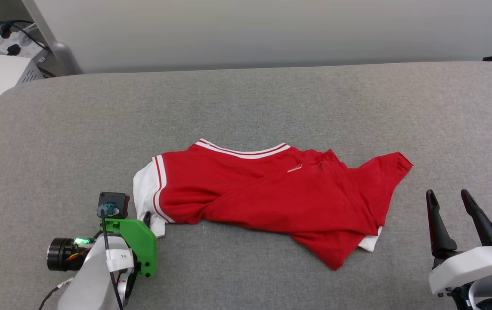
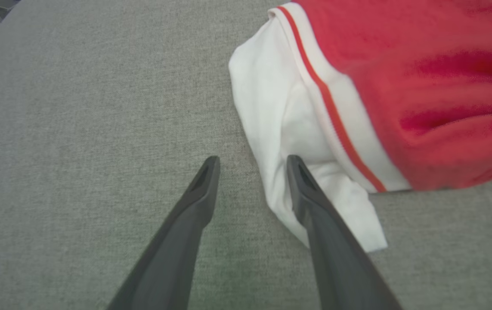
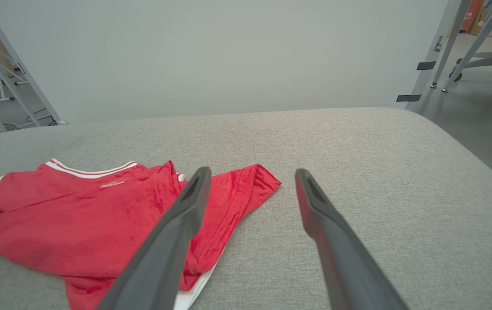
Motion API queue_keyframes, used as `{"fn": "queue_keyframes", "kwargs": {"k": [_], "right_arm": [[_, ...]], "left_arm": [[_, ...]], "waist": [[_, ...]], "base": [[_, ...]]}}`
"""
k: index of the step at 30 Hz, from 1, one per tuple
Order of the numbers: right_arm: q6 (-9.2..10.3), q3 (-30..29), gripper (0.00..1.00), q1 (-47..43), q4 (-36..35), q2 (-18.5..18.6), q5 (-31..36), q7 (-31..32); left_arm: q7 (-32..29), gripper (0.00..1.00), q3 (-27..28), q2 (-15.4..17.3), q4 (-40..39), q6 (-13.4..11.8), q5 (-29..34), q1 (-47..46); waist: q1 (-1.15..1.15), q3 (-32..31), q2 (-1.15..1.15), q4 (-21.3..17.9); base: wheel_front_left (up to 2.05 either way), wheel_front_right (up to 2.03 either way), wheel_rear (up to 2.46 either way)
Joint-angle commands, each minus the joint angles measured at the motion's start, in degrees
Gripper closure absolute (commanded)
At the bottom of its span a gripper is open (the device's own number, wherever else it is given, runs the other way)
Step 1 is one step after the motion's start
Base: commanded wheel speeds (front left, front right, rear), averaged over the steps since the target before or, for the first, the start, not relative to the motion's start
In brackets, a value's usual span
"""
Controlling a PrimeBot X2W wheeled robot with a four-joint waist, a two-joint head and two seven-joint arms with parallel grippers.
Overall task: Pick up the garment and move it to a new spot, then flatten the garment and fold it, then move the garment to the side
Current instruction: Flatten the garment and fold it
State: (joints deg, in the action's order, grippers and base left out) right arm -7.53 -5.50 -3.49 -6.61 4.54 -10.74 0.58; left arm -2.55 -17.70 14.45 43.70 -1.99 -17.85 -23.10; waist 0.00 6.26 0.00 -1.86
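The garment (image 1: 267, 196), a red jersey with white sleeves and striped trim, lies crumpled and partly folded over itself in the middle of the grey padded table (image 1: 246, 107). My left gripper (image 2: 252, 161) is open at the white sleeve (image 2: 280, 129) on the garment's left end; one fingertip overlaps the sleeve edge, and nothing is gripped. In the head view the left arm (image 1: 112, 249) sits at the lower left beside that sleeve. My right gripper (image 1: 448, 200) stands open at the lower right, apart from the garment's red right corner (image 3: 254, 185).
The table's rounded far edge meets a pale wall (image 1: 271, 30). A white box and a power strip with cables (image 1: 0, 38) are at the far left. Metal frame legs and a chair base (image 3: 465, 51) stand on the floor to the right.
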Motion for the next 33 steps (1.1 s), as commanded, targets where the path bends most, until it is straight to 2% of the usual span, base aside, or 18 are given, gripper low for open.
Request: {"fn": "queue_keyframes", "kwargs": {"k": [1, 10, 14, 19, 22, 28, 33], "right_arm": [[0.04, -0.2, 0.00, -0.1, 0.3, 0.3, 0.6, 0.2], [0.04, -1.5, 0.00, -0.3, 1.0, 1.2, 0.4, 1.7], [0.04, -2.8, 0.00, -0.5, 0.7, 2.1, 0.4, 3.5], [0.04, -4.5, 0.00, -0.6, 0.3, 3.0, 0.3, 7.2], [0.04, -6.1, 0.00, -1.2, -0.3, 2.5, 0.4, 9.9], [0.04, -9.0, 0.00, 0.5, 0.8, 3.1, 0.6, 18.6], [0.04, -12.3, 0.00, 7.0, 4.6, 5.0, -0.5, 30.1]], "left_arm": [[1.0, 0.00, 0.1, -0.3, 0.0, 0.2, -0.7, 0.2], [11.8, 0.00, 0.3, -0.6, -5.2, 1.6, -1.1, 1.0], [15.6, 0.00, 0.4, -0.6, -11.4, 2.2, -1.2, 2.8], [17.2, 0.00, 0.6, -0.3, -21.2, 3.2, -1.2, 7.3], [17.5, 0.00, 0.8, -0.4, -27.1, 2.9, -0.7, 11.3], [17.5, 0.00, 0.8, -1.9, -33.9, 2.0, -0.3, 16.3], [17.5, 0.00, -0.1, -2.1, -35.2, 2.5, 0.6, 15.6]], "waist": [[0.00, -0.6, 0.00, 0.7], [0.00, -3.6, 0.00, 4.3], [0.00, -4.2, 0.00, 6.6], [0.00, -4.3, 0.00, 9.0], [0.00, -4.1, 0.00, 10.2], [0.00, -2.0, 0.00, 12.3], [0.00, 1.0, 0.00, 14.0]], "base": [[0.00, 0.00, 0.00], [0.00, 0.00, 0.00], [0.00, 0.00, 0.00], [0.00, 0.00, 0.00], [0.00, 0.00, 0.00], [0.00, 0.00, 0.00], [0.00, 0.00, 0.00]]}}
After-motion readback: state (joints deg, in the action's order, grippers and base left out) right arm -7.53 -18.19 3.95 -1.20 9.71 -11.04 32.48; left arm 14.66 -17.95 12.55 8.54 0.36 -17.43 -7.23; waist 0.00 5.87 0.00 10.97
